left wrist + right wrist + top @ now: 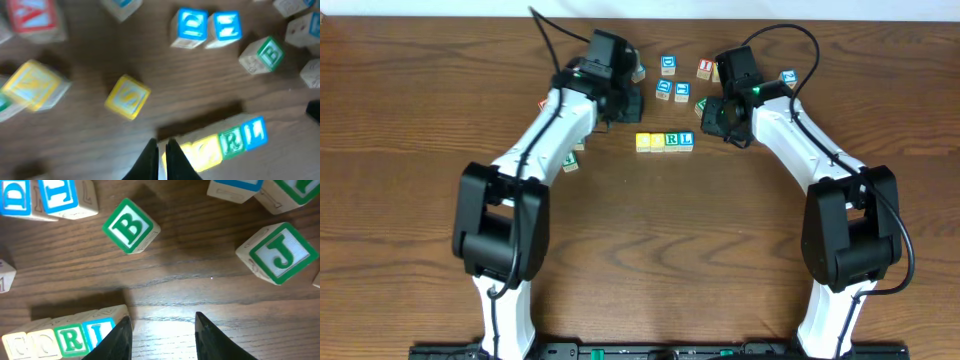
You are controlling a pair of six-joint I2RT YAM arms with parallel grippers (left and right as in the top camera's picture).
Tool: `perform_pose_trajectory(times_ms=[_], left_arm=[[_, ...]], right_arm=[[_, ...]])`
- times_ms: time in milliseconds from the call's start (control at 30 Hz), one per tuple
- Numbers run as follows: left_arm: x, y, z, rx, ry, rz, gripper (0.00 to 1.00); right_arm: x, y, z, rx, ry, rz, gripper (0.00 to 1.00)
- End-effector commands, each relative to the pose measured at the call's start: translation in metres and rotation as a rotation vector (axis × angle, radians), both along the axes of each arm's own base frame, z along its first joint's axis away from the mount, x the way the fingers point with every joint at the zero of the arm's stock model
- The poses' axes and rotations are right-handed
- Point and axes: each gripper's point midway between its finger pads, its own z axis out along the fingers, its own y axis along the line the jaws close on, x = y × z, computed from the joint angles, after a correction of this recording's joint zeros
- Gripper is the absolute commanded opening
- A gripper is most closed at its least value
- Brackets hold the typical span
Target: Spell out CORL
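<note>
1. Since my left hand (161,146) has nothing to carry, I hold it clenched and empty near the C end of the row, where it blocks nothing on the worktop (165,100).
2. The 4 CORL cubes (665,141) lie touching in 1 straight line at the middle of the worktop, reading C, O, R, L. I judge the word spelled.
3. My right hand (162,325) is released, its jaws apart with only bare wood between them. 1 finger sits just beside the L end, which suits letting go without nudging the line.
4. The green B cube (131,226) and the J cube (280,254) lie apart beyond the row, unneeded.
</note>
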Motion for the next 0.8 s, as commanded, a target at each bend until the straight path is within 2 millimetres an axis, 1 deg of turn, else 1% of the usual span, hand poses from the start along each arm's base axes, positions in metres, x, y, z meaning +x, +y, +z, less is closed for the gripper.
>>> perform_pose_trajectory(times_ms=[0,133,267,367,433,600,767], left_arm=[[0.005,-0.009,-0.015,-0.009,0.007,0.051,0.08],[0.007,-0.015,-0.024,-0.004,0.007,0.072,0.08],[0.003,-0.021,-0.035,0.004,0.027,0.062,0.08],[0.002,-0.019,-0.045,0.018,0.043,0.068,0.08],[0.003,-0.014,-0.051,0.043,0.048,0.087,0.08],[0.004,-0.010,-0.053,0.064,0.044,0.108,0.08],[0.001,-0.011,-0.054,0.069,0.057,0.105,0.08]], right_arm=[[0.004,-0.001,0.013,0.011,-0.027,-0.013,0.36],[0.004,-0.001,0.013,0.009,-0.024,-0.012,0.38],[0.003,-0.001,0.013,0.008,-0.024,-0.010,0.39],[0.003,-0.001,0.013,0.009,-0.024,-0.010,0.39],[0.003,0.000,0.013,0.009,-0.023,-0.010,0.39],[0.002,-0.003,0.009,0.020,-0.014,-0.072,0.38],[0.001,-0.005,0.005,0.014,-0.011,-0.080,0.41]])
